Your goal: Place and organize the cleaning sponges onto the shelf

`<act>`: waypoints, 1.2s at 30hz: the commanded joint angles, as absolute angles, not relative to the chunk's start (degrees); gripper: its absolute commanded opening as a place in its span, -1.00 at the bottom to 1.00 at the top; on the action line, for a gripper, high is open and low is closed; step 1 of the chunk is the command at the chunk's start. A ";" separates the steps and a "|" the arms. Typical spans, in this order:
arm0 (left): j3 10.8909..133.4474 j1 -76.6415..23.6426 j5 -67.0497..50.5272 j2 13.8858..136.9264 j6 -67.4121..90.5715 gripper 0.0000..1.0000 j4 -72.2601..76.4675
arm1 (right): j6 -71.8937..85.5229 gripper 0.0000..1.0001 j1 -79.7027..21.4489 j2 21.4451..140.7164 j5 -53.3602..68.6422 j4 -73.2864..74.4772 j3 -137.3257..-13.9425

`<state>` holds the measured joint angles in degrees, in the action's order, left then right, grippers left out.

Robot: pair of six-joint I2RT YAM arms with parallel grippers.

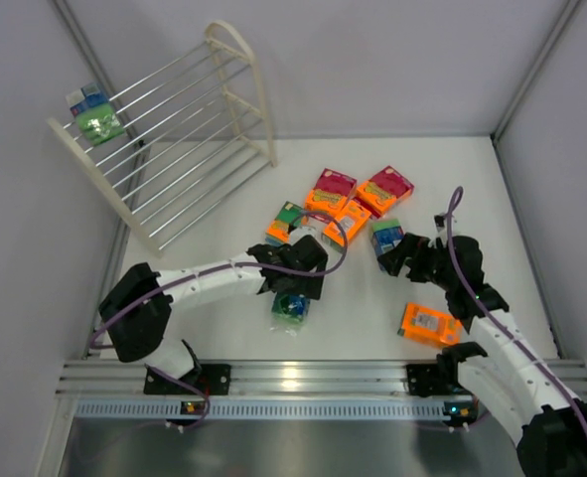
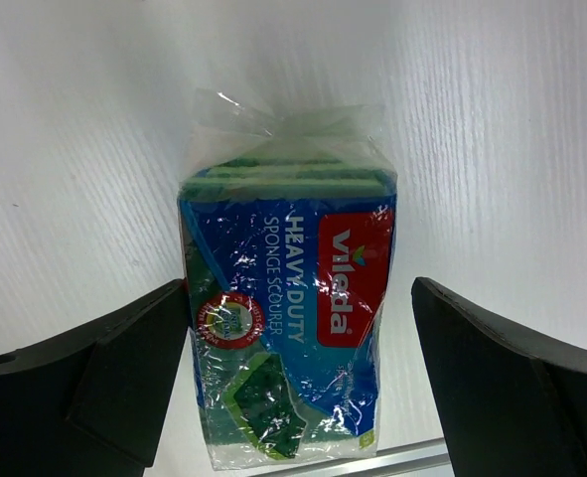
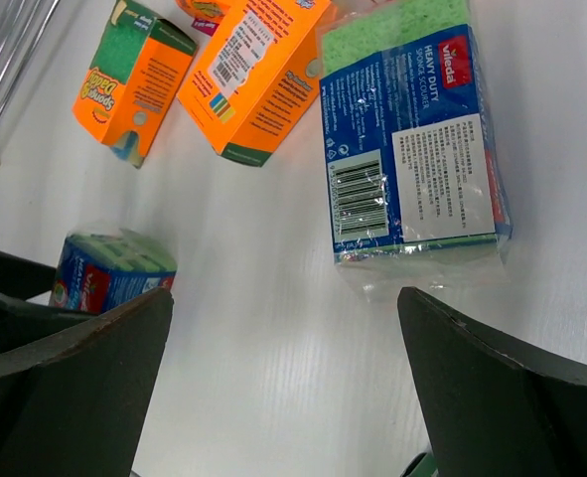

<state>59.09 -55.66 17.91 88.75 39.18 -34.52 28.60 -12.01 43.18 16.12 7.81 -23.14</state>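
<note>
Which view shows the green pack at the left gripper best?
Left wrist: the green pack fills the view between the left gripper's open fingers, label readable. Top external shows it small beside the gripper; right wrist, tiny at left.

The left arm [image 1: 209, 283] is made of smooth white tube links joined by bulky matte black joint housings. The largest housing is a rounded black block far behind the end effector. A thin purple cable [image 1: 223, 268] runs along the white link and curls in a loop just behind the left gripper [image 1: 293, 290], a black two-finger head. The right arm [image 1: 512, 353] has the same white links and black joints, and its own purple cable [image 1: 449, 229] arches just behind the black right gripper [image 1: 394, 260]. In the wrist views the left fingers [image 2: 104, 378] and right fingers [image 3: 492, 388] are matte black wedges with faintly glossy bevelled edges.
</note>
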 commanded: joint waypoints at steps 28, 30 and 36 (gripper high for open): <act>54.58 -68.47 22.06 90.27 54.66 0.86 -40.69 | 29.44 0.99 -13.18 45.79 17.14 6.59 -23.99; 53.53 -68.47 22.50 89.22 55.72 0.83 -40.61 | 29.44 0.99 -13.36 45.62 17.05 6.85 -23.99; 53.26 -68.47 25.40 87.98 56.78 0.47 -40.69 | 29.53 0.99 -13.27 45.97 17.14 6.59 -23.91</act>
